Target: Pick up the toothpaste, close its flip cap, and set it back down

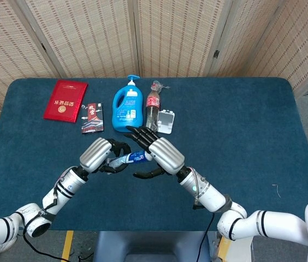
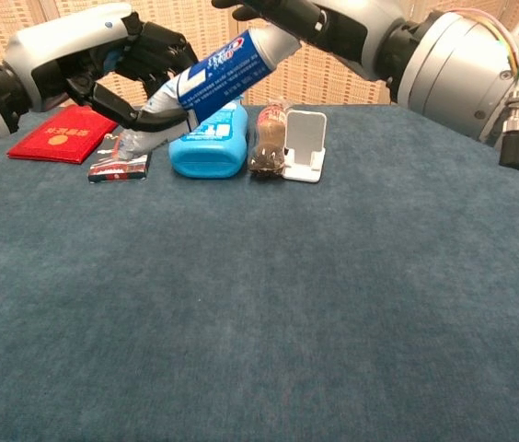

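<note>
The toothpaste (image 2: 212, 76) is up in the air above the bench (image 2: 333, 304), lying on a slant between the two hands, its crimped tail low on the left and its cap end high on the right. The left hand (image 2: 140, 69) curls its fingers round the tail half of the tube and carries it. The right hand (image 2: 282, 18) is at the cap end with its fingers stretched out over the top of the tube; in the head view a finger or the thumb hooks below the tube as well, but whether it truly pinches the cap or only touches it cannot be told, though the cap itself is in plain view. The step in hand looks to be the closing of the flip cap, the lifting being done. The next move likely calls for the right hand to press the lid down onto the nozzle while the left holds the tube steady against the push, and only then a lowering to the bench. Behind the tube, along the far part of the bench, lie a red booklet (image 1: 65, 100), a small dark packet (image 1: 93, 118), a blue pump bottle (image 1: 128, 108), a cola bottle (image 1: 152, 105) and a white stand (image 1: 166, 121).
</note>
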